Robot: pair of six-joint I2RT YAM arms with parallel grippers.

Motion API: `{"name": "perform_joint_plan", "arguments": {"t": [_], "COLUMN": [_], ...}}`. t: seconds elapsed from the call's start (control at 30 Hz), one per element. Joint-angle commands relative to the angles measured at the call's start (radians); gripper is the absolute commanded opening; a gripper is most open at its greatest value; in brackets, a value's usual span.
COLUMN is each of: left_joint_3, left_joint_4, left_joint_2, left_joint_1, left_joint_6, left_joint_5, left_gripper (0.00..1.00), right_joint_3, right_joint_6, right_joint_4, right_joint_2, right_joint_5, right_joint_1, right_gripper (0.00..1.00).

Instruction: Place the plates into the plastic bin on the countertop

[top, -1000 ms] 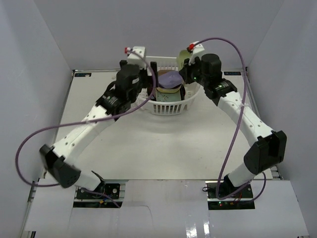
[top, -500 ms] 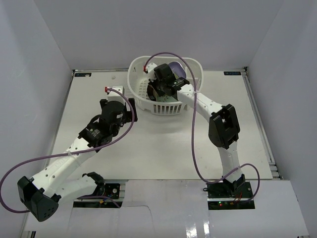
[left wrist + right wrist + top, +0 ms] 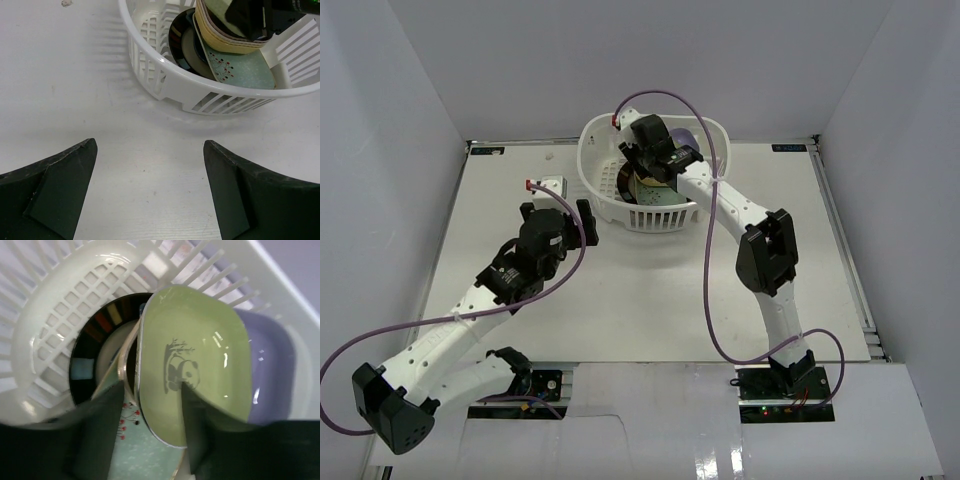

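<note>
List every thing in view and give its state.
Bin, upright on the table, holding plates.
Green plate, on edge in the bin.
Lavender plate, on edge beside the green plate.
Black-rimmed plate, on edge in the bin.
Teal plate, tilted in the bin.
Left fingers, open, empty, over the table.
Right fingers, either side of the green plate's edge; grip unclear.
</note>
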Motion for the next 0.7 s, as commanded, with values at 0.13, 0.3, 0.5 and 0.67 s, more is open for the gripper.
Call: {"name": "perform_joint_plan", "arguments": {"t": [0.13, 0.3, 0.5, 0.67], "left_joint_3": [-0.003, 0.047, 0.083, 0.097], "left_joint_4": [0.031, 0.026, 0.000, -0.035], "left_joint_2": [-0.040, -0.066, -0.089, -0.118], "left_joint_1": [0.007, 0.007, 0.007, 0.007], "left_joint_6": [-0.029, -0.037, -0.035, -0.038], "left_joint_5": [0.045, 0.078, 0.155, 0.206], "left_gripper": [0.98, 0.98, 0.98, 0.98], "right_joint_3": [0.021, -0.089, -0.653, -1.035], "right_joint_6": [-0.001, 0.074, 0.217, 0.291], "right_joint_4": [0.038, 0.116, 0.435, 0.519], "right_joint_2": [-0.047, -0.258, -0.750, -1.164], "right_joint_5": [0.029, -0.040, -0.109, -0.094], "right_joint_1": [0.003, 0.003, 0.003, 0.003], "right_gripper": [0.84, 0.90, 0.90, 0.90]}}
